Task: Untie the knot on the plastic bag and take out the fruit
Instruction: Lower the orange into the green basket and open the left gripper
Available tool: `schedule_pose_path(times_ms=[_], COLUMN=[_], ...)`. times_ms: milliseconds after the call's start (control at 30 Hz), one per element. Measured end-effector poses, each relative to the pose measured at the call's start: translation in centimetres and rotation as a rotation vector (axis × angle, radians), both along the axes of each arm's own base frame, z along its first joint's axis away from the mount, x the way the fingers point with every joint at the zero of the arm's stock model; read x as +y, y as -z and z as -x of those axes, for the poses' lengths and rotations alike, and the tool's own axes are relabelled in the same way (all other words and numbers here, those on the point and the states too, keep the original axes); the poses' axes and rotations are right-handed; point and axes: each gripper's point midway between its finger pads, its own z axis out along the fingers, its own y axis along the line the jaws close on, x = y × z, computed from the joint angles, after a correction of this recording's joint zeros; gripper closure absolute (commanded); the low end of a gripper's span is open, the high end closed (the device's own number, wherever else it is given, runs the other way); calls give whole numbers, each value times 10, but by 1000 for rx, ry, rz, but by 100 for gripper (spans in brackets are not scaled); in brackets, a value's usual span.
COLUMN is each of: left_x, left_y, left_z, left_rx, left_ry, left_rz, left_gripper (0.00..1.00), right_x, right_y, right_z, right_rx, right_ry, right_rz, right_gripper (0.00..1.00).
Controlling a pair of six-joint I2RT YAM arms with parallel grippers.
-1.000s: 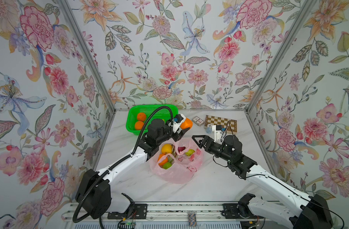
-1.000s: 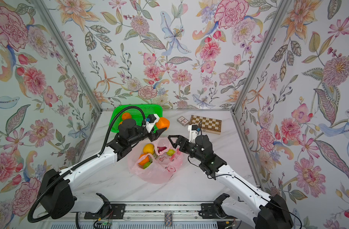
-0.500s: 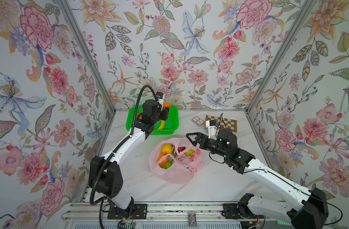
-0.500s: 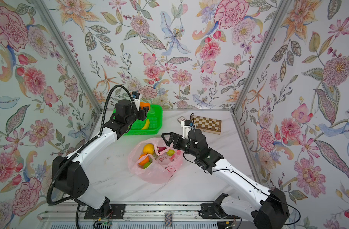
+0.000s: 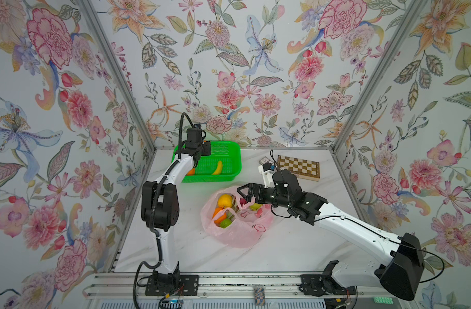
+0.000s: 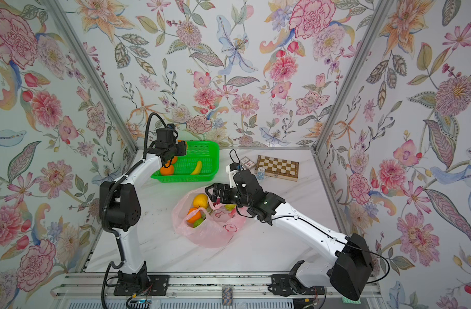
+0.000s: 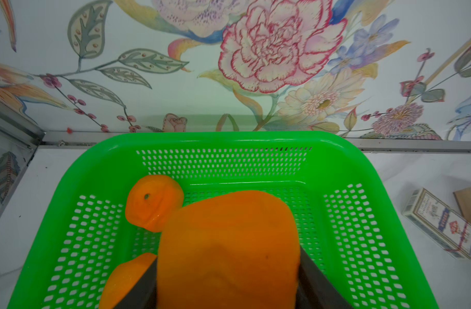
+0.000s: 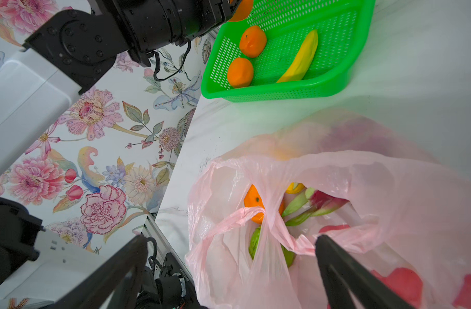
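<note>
The pink plastic bag (image 5: pixel 239 232) (image 6: pixel 213 235) (image 8: pixel 389 187) lies open mid-table with fruit inside: a yellow round one (image 5: pixel 225 200), an orange (image 5: pixel 219 214) and a green one (image 5: pixel 225 223). No tied knot shows; a loose handle strip (image 8: pixel 229 216) crosses the bag's mouth. My left gripper (image 5: pixel 203 148) (image 7: pixel 229 281) is shut on an orange (image 7: pixel 229 248), held over the green basket (image 5: pixel 238 160) (image 7: pixel 229 136). My right gripper (image 5: pixel 245 194) (image 8: pixel 230 240) hangs open just above the bag's far rim, nothing between its fingers.
The basket (image 8: pixel 282 92) holds two oranges (image 8: pixel 253 40) (image 8: pixel 239 72) and a banana (image 8: pixel 301 58). A chessboard (image 5: pixel 298 166), a small card box (image 5: pixel 263 160) and a chip stack (image 6: pixel 259 174) sit at the back right. Floral walls enclose three sides.
My left arm has carried the orange from above the bag back to over the basket. My right gripper, still open, has moved left over the bag's mouth.
</note>
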Motion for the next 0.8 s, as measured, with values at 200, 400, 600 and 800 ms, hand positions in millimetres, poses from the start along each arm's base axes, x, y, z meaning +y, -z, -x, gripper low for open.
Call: schedule_pose_path(times_ms=[200,400,600,800], left_x=[17,19,18,19], left_y=[53,86,108,124], left_z=[-38,-66,-78,-80], left_rx=[82,118,148,179], left_ry=[-56,-75,-83,-95], left_rz=[45,91,123,178], left_gripper=[51,49,45,24], right_x=[2,4,6,7], right_y=[4,9,13,11], right_z=[0,-1,-3,-4], right_rx=[6,17,27,28], right_ry=[-3,-5,-8,-14], right_rz=[7,15,23,16], right_gripper=[1,1,1,1])
